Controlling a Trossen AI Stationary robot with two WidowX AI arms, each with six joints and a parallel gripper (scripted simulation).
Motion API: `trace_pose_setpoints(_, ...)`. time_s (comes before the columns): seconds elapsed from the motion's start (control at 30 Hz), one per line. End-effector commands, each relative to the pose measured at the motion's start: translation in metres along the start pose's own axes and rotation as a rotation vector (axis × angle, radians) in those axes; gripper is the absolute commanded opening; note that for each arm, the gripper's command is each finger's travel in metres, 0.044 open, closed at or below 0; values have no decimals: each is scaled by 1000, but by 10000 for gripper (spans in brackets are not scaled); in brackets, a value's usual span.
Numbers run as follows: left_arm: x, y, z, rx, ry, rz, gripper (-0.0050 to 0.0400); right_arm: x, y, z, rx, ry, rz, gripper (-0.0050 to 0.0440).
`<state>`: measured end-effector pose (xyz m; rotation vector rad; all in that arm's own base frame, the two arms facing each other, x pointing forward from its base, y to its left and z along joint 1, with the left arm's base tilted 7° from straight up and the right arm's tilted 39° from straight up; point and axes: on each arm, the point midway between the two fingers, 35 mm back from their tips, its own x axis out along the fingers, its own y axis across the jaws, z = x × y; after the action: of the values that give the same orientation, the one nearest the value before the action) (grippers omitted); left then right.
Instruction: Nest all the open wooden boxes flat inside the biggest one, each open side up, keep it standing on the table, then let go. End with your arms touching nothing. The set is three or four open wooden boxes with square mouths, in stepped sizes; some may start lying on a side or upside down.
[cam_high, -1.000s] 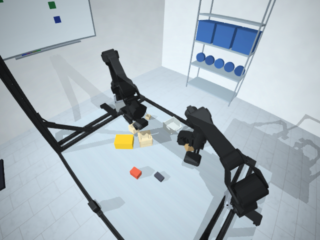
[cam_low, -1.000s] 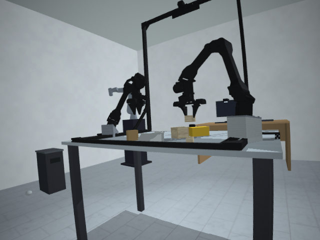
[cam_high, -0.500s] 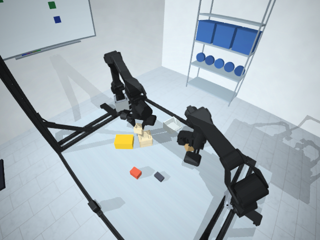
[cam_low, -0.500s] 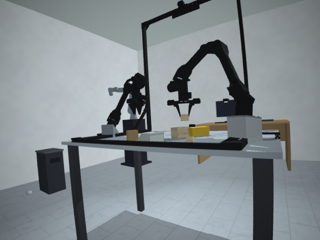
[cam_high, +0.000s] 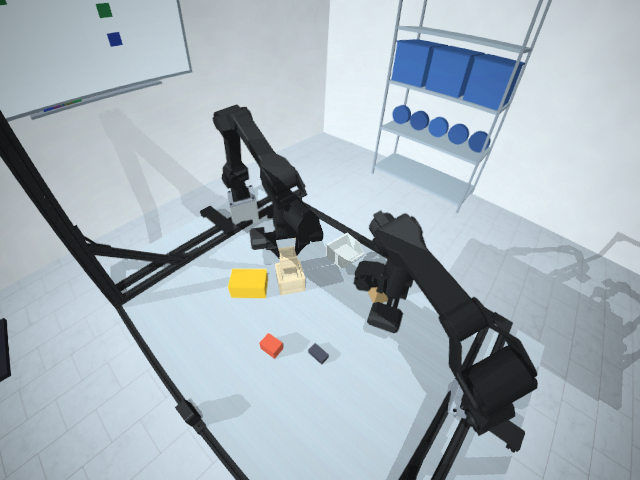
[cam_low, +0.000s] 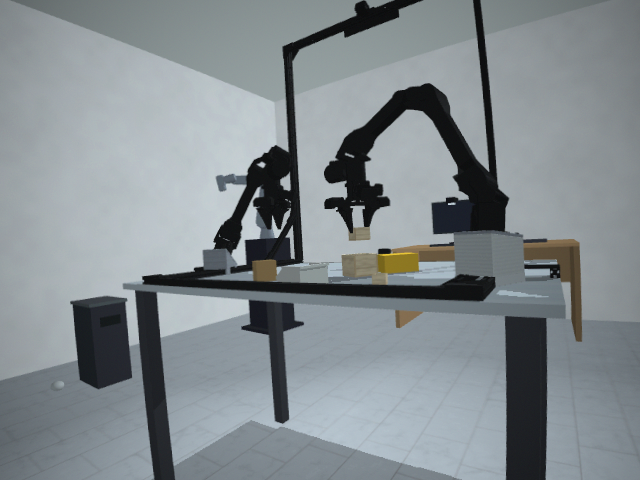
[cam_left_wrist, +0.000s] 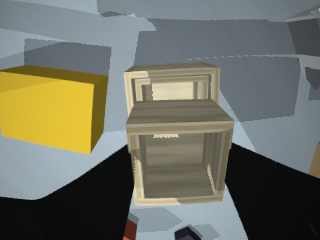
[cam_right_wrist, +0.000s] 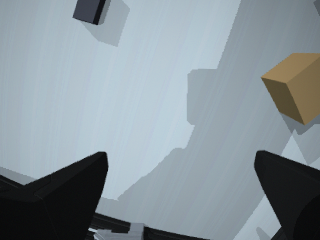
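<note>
From left to right in the top view, a yellow block (cam_high: 248, 283) (cam_low: 398, 262) (cam_left_wrist: 50, 107) sits on the tabletop (cam_high: 217, 351) (cam_low: 522, 304), just beside the biggest wooden box. A red block (cam_high: 271, 345) (cam_left_wrist: 130, 229) lies well apart from them. My left end effector (cam_high: 287, 248) (cam_low: 358, 230) (cam_left_wrist: 177, 150) is closed on a smaller wooden box (cam_high: 287, 250) (cam_low: 360, 234) (cam_left_wrist: 180, 120), gripping it by opposite sides in the air, its mouth facing my left wrist camera. The biggest wooden box (cam_high: 291, 286) (cam_low: 359, 265) (cam_left_wrist: 129, 87) stands open side up, with another box nested inside. The smallest box (cam_low: 379, 279) is on the tabletop, visible in the exterior view; I cannot tell which way its mouth faces. Next come a dark block (cam_high: 317, 353) (cam_left_wrist: 187, 234) (cam_right_wrist: 90, 11), a whitish open tray (cam_high: 337, 259) (cam_low: 305, 273) and a tan block (cam_high: 377, 295) (cam_low: 264, 270) (cam_right_wrist: 295, 87). My right end effector (cam_high: 385, 298) (cam_low: 273, 227) (cam_right_wrist: 183, 160) hangs above the tabletop, fingers spread wide, holding nothing.
</note>
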<state>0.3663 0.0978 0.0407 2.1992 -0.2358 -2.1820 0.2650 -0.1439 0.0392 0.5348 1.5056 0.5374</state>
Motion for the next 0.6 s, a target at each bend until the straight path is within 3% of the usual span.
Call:
trace_pose_setpoints(0.0,1,-3,-2,-30,-2,-2,0,0,0,0,-3,-2,0,400)
trace_pose_setpoints(0.07,1,-3,-2,-30,-2,-2,0,2,0,2,11,5,-21,400)
trace_pose_setpoints(0.27,1,-3,-2,-30,-2,-2,0,15,2,19,136,17,-215,400)
trace_pose_setpoints(0.5,1,-3,-2,-30,-2,-2,0,26,8,44,285,-73,-433,400)
trace_pose_setpoints(0.57,1,-3,-2,-30,-2,-2,0,26,8,44,285,-73,-433,400)
